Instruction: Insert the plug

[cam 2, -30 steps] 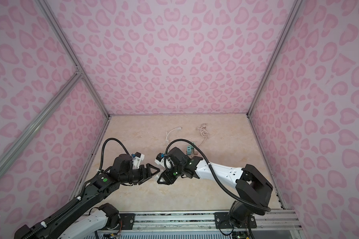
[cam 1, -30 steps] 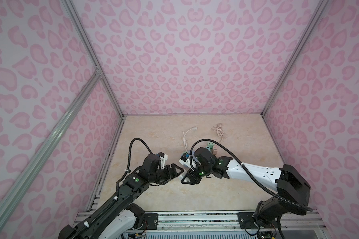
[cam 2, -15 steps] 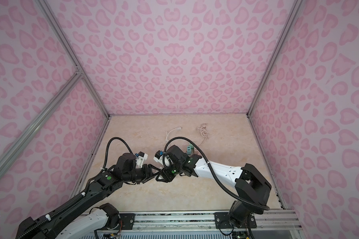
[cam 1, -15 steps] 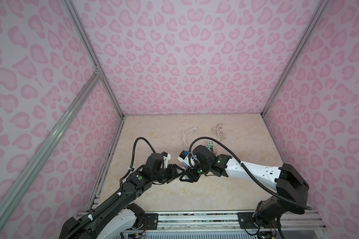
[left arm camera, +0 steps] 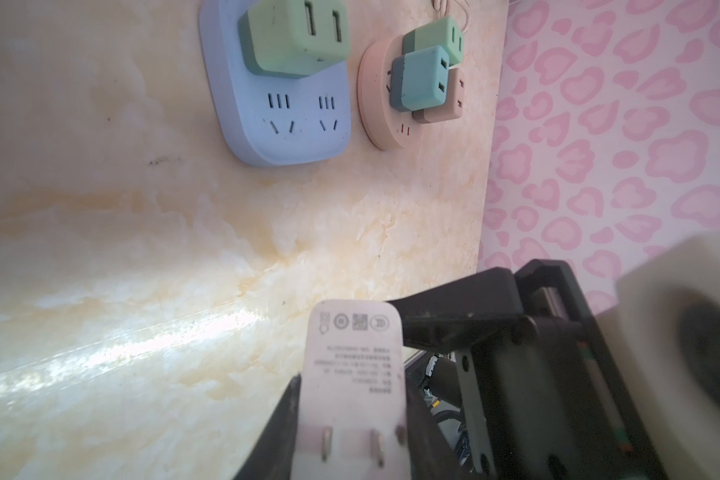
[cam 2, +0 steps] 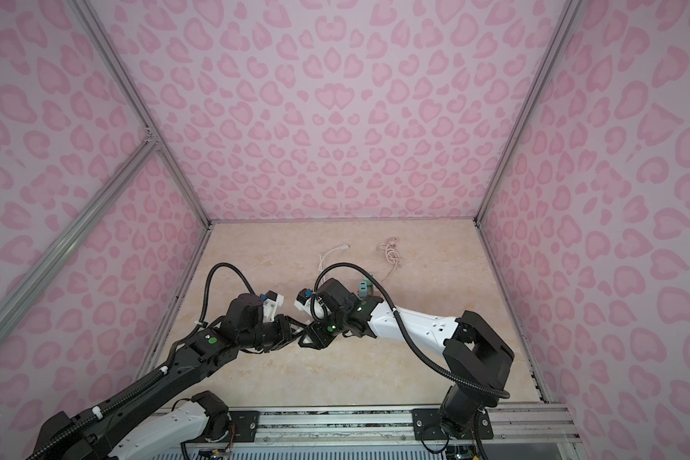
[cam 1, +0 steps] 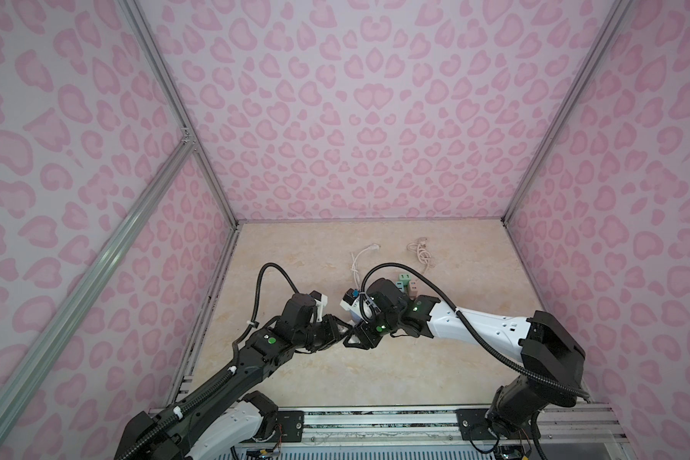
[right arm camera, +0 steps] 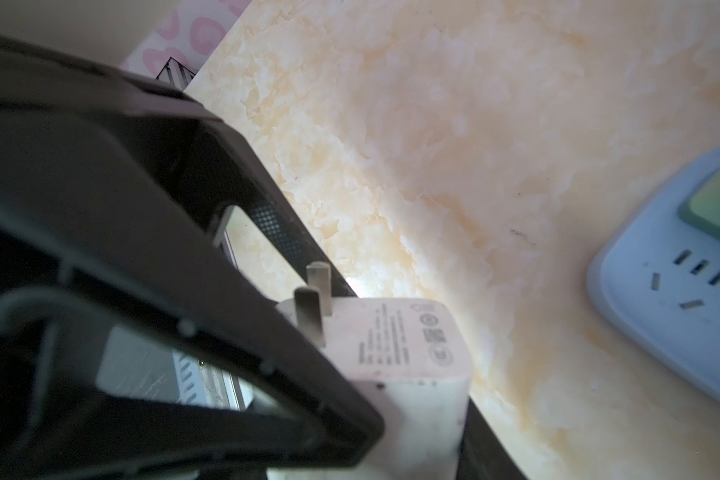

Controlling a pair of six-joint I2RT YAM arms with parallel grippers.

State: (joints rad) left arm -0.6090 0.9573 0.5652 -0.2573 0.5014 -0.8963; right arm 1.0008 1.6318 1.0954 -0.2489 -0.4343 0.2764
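A pale pink-white plug (left arm camera: 356,361) with two metal prongs (right arm camera: 314,299) hangs a little above the floor, gripped from both ends. My left gripper (left arm camera: 352,399) is shut on its prong end, one black finger (left arm camera: 285,415) on each side. My right gripper (right arm camera: 412,436) is shut on the other end of the body. In both top views the left gripper (cam 1: 341,328) and the right gripper (cam 1: 355,338) meet tip to tip and hide the plug. A blue-grey power strip (left arm camera: 283,124) lies flat on the floor beyond, with a green adapter (left arm camera: 296,37) in it and free sockets (left arm camera: 279,112) beside it.
A round pink socket (left arm camera: 379,124) next to the strip carries a teal adapter (left arm camera: 420,79), a green one (left arm camera: 433,37) and a tan one (left arm camera: 454,99). A white cable (cam 1: 361,257) and a beige cable (cam 1: 423,253) lie farther back. Pink patterned walls enclose the marble floor (cam 1: 375,370).
My left arm has reached right to the right gripper, and its jaws have gone from wide open to shut on the plug. The right arm has barely moved.
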